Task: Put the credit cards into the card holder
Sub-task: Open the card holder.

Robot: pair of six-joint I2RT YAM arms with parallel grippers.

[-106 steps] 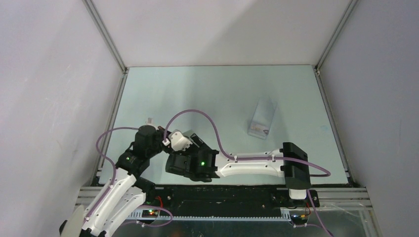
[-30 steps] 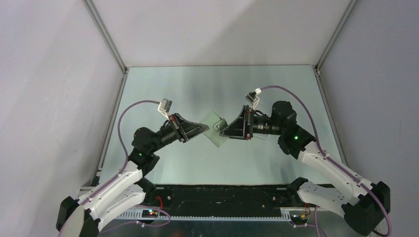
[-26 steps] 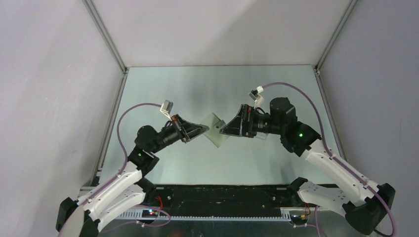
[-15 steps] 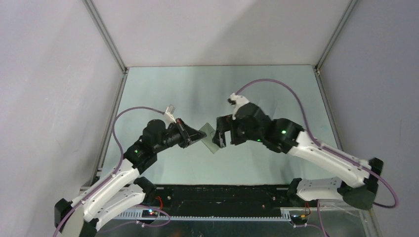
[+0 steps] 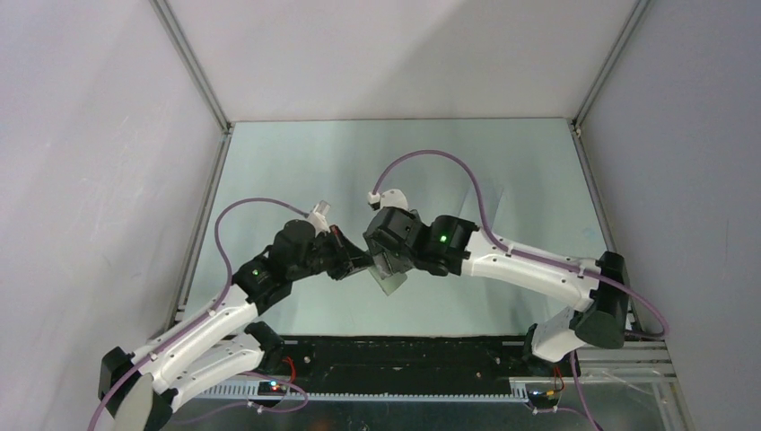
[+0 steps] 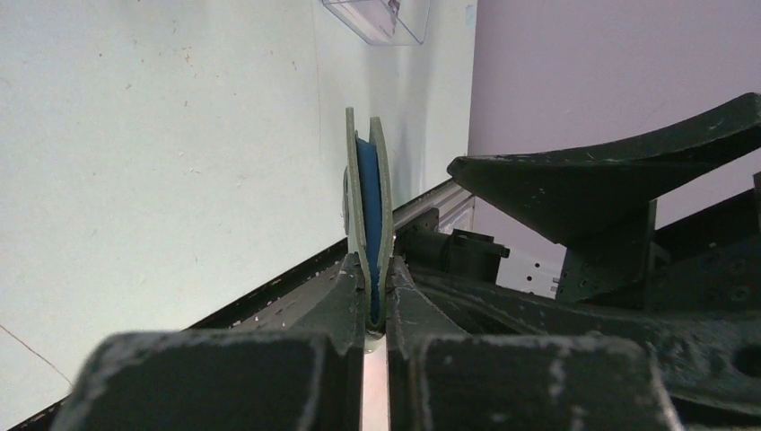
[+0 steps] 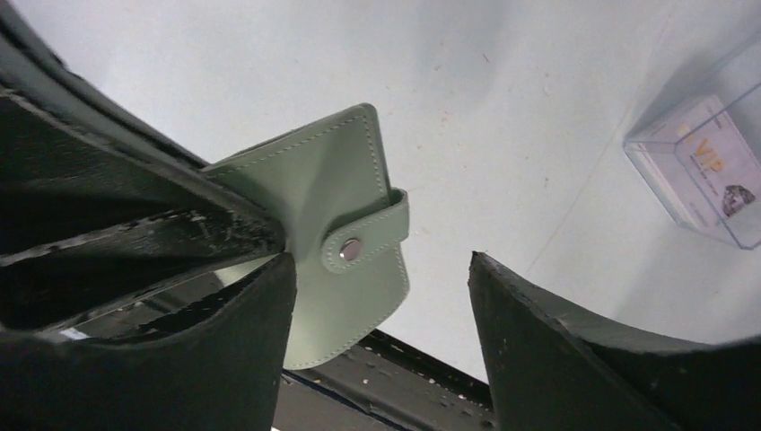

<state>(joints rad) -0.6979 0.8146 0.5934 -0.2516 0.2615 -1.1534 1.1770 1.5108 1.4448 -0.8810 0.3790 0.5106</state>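
The card holder [image 7: 328, 211], a pale grey-green wallet snapped shut by a tab, is held in the air above the table. Edge-on in the left wrist view it [image 6: 369, 193] shows a blue inside. My left gripper [image 6: 375, 280] is shut on its left edge; in the top view this gripper [image 5: 357, 263] reaches in from the left. My right gripper [image 7: 381, 269] is open, its fingers either side of the wallet's tab end, and in the top view it [image 5: 388, 262] sits over the wallet [image 5: 392, 282]. A pale card printed VIP [image 7: 718, 162] lies inside a clear case.
The clear plastic case [image 7: 704, 175] lies on the pale table to the right of the wallet and also shows in the left wrist view [image 6: 377, 13]. The black front rail [image 5: 404, 346] runs just below the wallet. Enclosure walls stand on three sides.
My right arm has swung in from the right and turned its open gripper over the wallet. My left arm has drawn the wallet nearer the front, still gripping it.
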